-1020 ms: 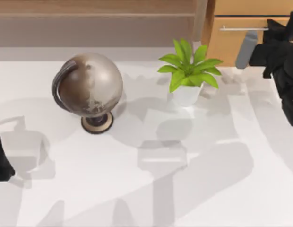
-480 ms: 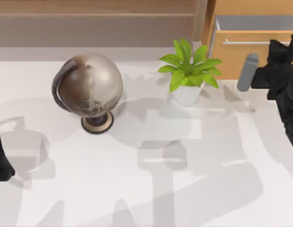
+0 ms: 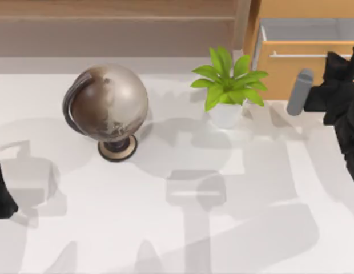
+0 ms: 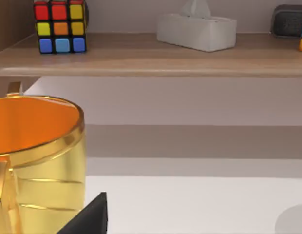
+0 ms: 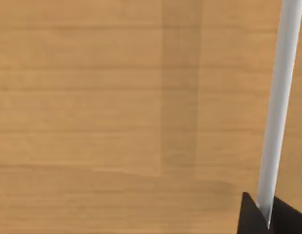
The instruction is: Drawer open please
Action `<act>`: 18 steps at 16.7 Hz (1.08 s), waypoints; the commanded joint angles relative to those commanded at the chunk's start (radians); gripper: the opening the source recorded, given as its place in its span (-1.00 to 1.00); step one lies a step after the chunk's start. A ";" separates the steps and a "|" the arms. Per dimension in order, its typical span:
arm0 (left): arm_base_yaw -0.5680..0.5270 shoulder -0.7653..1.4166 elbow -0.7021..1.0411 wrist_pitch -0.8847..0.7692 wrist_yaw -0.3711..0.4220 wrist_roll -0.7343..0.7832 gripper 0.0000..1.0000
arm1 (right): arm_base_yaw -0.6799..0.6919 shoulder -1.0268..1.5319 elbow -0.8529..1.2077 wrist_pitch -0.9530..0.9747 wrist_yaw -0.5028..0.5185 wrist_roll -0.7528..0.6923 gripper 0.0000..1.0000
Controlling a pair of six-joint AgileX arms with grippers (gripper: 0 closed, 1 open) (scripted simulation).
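Observation:
The drawer [image 3: 291, 67], a light orange-brown front with a thin silver bar handle [image 3: 297, 56], stands at the back right, pulled partly out so its pale inside [image 3: 302, 28] shows behind the front. My right gripper [image 3: 336, 57] is shut on the right end of the handle. In the right wrist view the silver handle [image 5: 280, 97] runs across the wooden drawer front [image 5: 117, 107], and my right gripper [image 5: 266, 218] pinches it at the frame's edge. My left gripper [image 3: 1, 191] is parked at the table's far left edge.
A potted plant [image 3: 227, 85] stands just left of the drawer, and a globe [image 3: 108, 105] sits at the table's left middle. A long brown-grey ledge [image 3: 114, 34] runs along the back. Near the left arm are a golden cup [image 4: 39, 161], a colour cube [image 4: 61, 24] and a tissue box [image 4: 197, 31].
The drawer has slid out toward the table's front with my right gripper on its handle, and more of its inside shows. The left arm has not moved.

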 joint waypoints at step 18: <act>0.000 0.000 0.000 0.000 0.000 0.000 1.00 | 0.090 -0.127 -0.402 0.260 0.092 0.003 -1.00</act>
